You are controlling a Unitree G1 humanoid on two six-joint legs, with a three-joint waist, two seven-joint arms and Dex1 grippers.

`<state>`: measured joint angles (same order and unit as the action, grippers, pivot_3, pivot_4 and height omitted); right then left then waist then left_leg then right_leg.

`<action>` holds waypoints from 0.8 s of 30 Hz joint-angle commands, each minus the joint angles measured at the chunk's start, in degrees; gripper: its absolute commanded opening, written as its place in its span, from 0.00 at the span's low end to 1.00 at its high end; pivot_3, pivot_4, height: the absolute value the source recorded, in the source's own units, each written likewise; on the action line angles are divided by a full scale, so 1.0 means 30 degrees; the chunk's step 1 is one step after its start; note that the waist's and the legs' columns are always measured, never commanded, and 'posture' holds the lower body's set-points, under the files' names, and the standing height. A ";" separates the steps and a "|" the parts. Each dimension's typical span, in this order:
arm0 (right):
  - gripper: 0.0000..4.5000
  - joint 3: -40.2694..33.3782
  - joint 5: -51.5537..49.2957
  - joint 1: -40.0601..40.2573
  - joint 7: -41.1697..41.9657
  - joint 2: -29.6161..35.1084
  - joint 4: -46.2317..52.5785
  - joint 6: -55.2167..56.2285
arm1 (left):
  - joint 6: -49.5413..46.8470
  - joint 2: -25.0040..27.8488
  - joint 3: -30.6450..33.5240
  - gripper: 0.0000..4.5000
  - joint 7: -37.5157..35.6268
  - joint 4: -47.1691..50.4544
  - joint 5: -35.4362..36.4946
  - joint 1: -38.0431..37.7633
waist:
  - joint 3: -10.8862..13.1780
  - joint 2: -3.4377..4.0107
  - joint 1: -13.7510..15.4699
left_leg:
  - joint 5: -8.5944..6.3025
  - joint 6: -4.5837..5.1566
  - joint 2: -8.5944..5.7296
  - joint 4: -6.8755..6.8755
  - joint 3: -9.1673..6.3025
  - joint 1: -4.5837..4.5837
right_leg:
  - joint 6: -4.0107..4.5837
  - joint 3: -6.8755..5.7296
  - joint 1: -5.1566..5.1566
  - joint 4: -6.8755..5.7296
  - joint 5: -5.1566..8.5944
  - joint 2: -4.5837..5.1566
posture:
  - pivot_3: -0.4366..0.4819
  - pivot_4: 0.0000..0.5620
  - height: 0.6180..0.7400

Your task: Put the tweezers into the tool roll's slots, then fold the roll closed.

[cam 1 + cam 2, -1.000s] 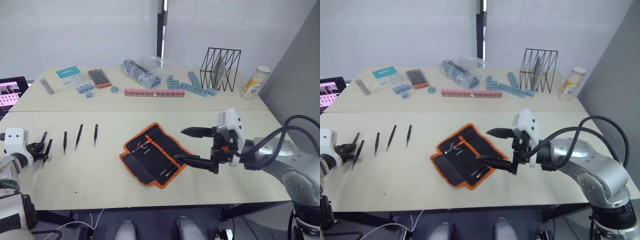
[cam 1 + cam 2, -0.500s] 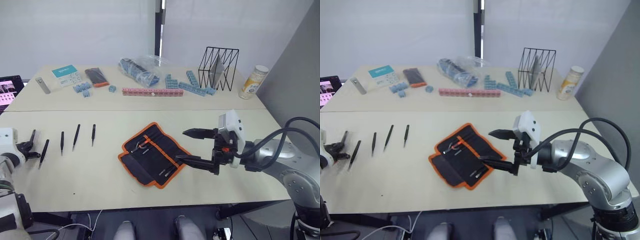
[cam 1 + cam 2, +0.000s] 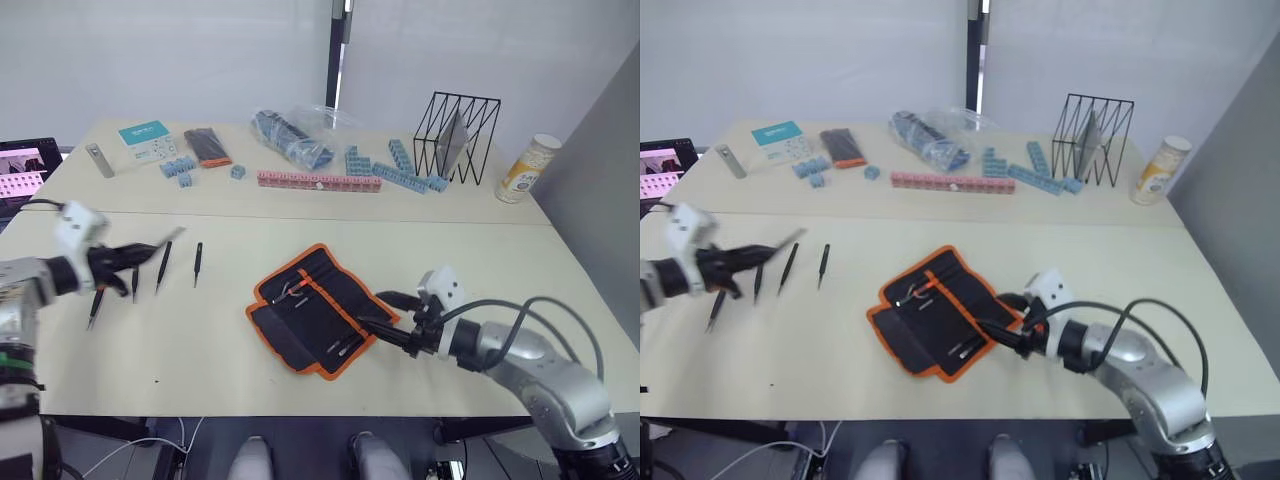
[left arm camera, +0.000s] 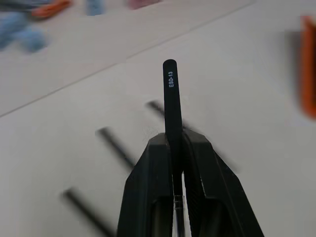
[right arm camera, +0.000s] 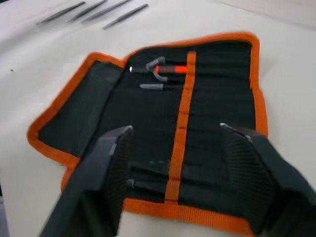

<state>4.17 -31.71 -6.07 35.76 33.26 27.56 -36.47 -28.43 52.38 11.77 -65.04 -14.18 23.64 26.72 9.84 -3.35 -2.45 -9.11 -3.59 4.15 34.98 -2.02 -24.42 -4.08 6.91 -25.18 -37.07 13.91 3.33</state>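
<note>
The tool roll (image 3: 310,310) lies open mid-table, black with orange piping, and a few tools sit in the slots (image 5: 163,74) on its inner face. My left gripper (image 3: 135,256) is raised over the table's left side and is shut on one slim black tweezers (image 4: 170,98), which points toward the roll. Several more tweezers (image 3: 163,266) lie flat on the table below and beside it. My right gripper (image 3: 378,312) is open, low over the roll's right edge, with the fingers (image 5: 111,163) standing on either side of the roll's orange centre strip.
Along the far side are a black wire rack (image 3: 455,135), a bottle (image 3: 525,168), blue blocks (image 3: 385,170), a pink strip (image 3: 315,181), a plastic bag (image 3: 295,135), a black-and-orange flat item (image 3: 208,147), a card (image 3: 145,138) and a grey metal bar (image 3: 97,160). A screen (image 3: 25,170) sits at the far left.
The camera has shifted. My left gripper has taken one tweezers off the table and lifted it toward the roll. My right gripper has dropped lower onto the roll's right edge.
</note>
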 commanded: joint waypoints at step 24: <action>0.00 0.2254 0.4845 0.0617 -0.2591 -0.4844 -0.3658 0.2942 | -1.4416 -0.1636 -0.6047 0.00 0.7358 1.2717 0.3596 0.1384 | 0.0010 0.0020 -0.0390 | 0.0015 0.0024 -0.0016 0.0078 -0.0060 0.0062 | -0.0032 0.0024 0.0080 0.0003 -0.0054 -0.0033 | 0.48 0.27 0.81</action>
<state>10.33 -17.69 -5.51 27.50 18.77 16.31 -28.11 -71.28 47.05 -6.00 -43.50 22.77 34.64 29.58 9.88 -3.29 -3.62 -9.06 -3.52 4.10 35.21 -2.19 -24.22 -4.17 6.99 -24.92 -37.06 13.75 3.23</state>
